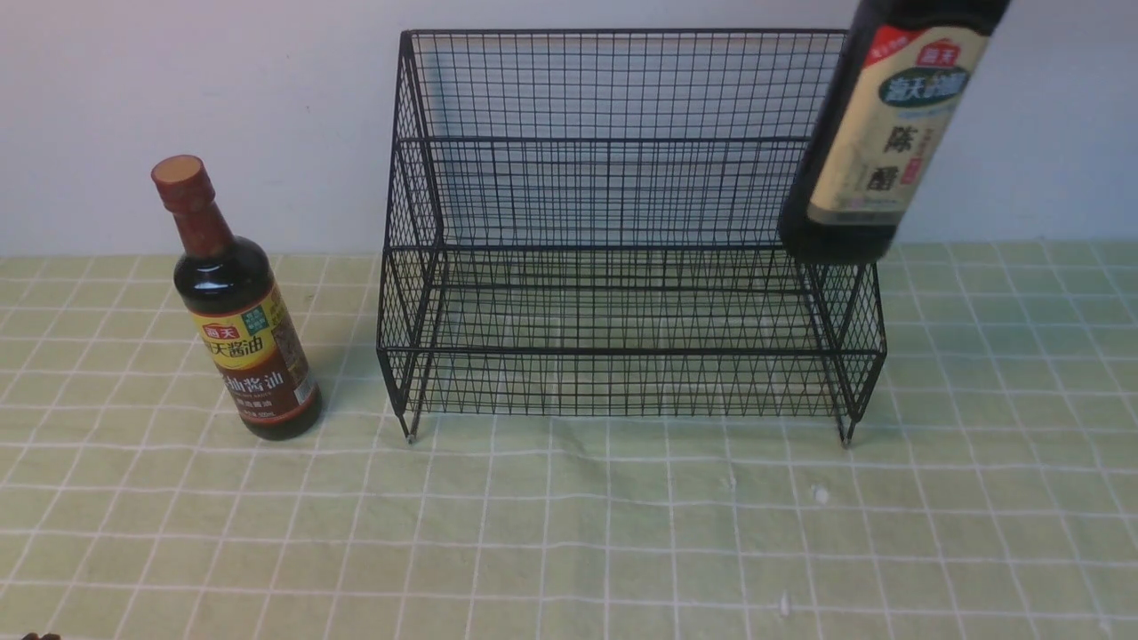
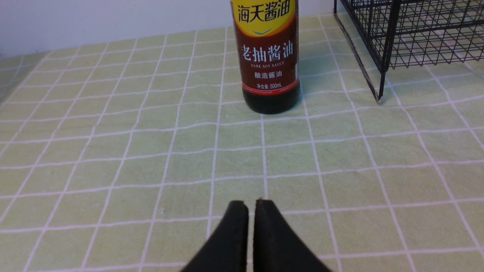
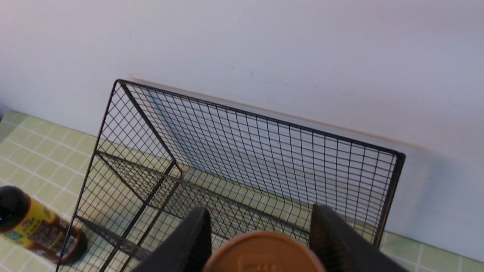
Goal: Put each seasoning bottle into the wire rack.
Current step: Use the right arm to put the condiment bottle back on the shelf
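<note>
Right claw [image 3: 261, 210] is gripping the broad bottle [image 1: 889, 133] at the rack's [image 1: 622, 352] right end; shifting left before lowering is looking safest. Left claw [image 2: 251, 206] is sitting closed.

Staged tabletop setup: green checked cloth [image 1: 569, 533], bare white wall [image 1: 222, 89].

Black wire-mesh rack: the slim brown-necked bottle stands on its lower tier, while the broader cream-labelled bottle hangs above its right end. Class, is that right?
No. The front view shows the slim brown-necked bottle standing on the green checked cloth, left of the black wire-mesh rack. The broader cream-labelled bottle does hang above its right end.
</note>
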Action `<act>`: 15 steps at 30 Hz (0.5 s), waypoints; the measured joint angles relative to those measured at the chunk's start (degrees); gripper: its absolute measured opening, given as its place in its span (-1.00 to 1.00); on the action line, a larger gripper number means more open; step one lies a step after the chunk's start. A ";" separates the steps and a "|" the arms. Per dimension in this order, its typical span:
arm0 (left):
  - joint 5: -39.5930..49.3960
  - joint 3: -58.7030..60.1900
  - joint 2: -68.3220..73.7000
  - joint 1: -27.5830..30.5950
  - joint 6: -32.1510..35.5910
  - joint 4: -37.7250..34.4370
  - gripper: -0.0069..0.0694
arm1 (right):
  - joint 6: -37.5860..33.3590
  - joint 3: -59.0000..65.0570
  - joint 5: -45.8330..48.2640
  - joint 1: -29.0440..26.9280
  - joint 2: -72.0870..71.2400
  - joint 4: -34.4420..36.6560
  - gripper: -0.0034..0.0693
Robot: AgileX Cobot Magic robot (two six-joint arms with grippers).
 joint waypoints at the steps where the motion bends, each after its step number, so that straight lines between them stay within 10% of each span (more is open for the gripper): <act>1: 0.00 0.00 0.00 0.00 0.00 0.00 -0.80 | -0.17 -0.27 -1.05 0.00 1.06 0.43 -0.04; 15: 0.00 0.00 0.00 0.00 0.00 0.00 -0.80 | -0.79 -0.63 -6.40 0.04 9.35 -0.27 -0.04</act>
